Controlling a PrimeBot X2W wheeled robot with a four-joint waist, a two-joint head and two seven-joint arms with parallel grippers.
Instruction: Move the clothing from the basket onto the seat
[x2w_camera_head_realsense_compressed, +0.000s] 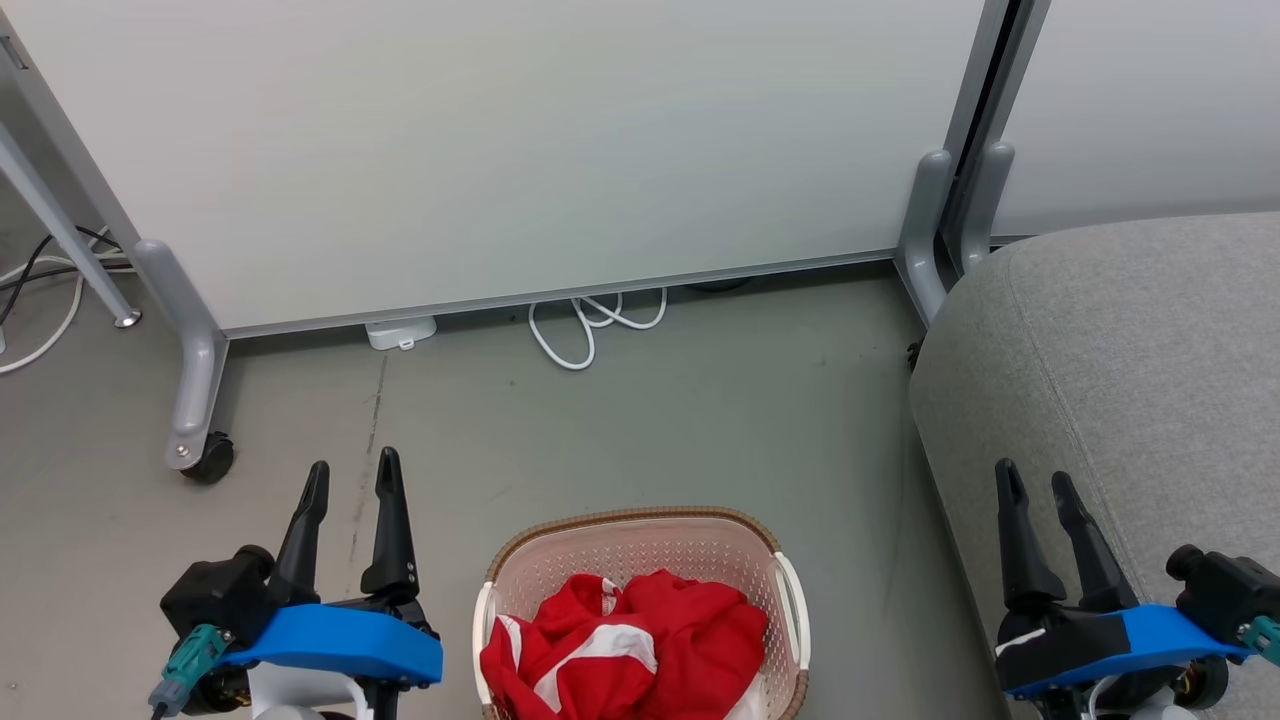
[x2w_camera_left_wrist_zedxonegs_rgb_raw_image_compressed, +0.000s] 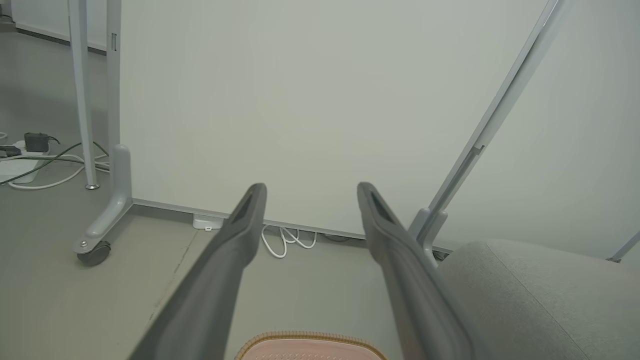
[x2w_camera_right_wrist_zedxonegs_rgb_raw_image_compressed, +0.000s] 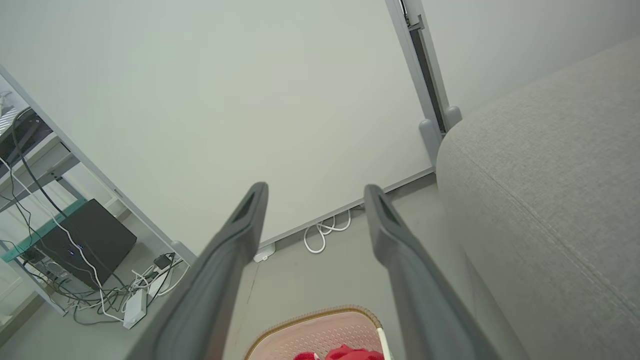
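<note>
White partition (x2w_camera_head_realsense_compressed: 500, 150), coiled cable (x2w_camera_head_realsense_compressed: 590, 325)

A: How much of the basket (x2w_camera_head_realsense_compressed: 620, 553) shows?
B: Its near side runs off the bottom edge, and the clothing (x2w_camera_head_realsense_compressed: 690, 620) with it.
A: One garment or two?
B: Cannot tell. The seat (x2w_camera_head_realsense_compressed: 1130, 380) is cropped at right.
</note>
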